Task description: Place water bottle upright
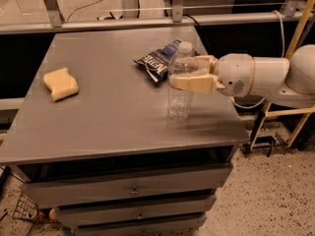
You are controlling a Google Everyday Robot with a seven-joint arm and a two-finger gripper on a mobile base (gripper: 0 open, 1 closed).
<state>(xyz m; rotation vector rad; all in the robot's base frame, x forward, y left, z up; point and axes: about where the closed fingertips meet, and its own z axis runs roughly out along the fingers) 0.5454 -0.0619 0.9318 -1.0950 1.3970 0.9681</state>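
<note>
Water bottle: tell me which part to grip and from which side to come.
Grip the water bottle on its upper body, under the shoulder, coming level from the side away from the yellow sponge. It stands upright on the table, its round wall suits a pinch, and the chip bag crowds its far side. The gripper is letting it go there.

End effector releasing upright water bottle, on grey table
</note>
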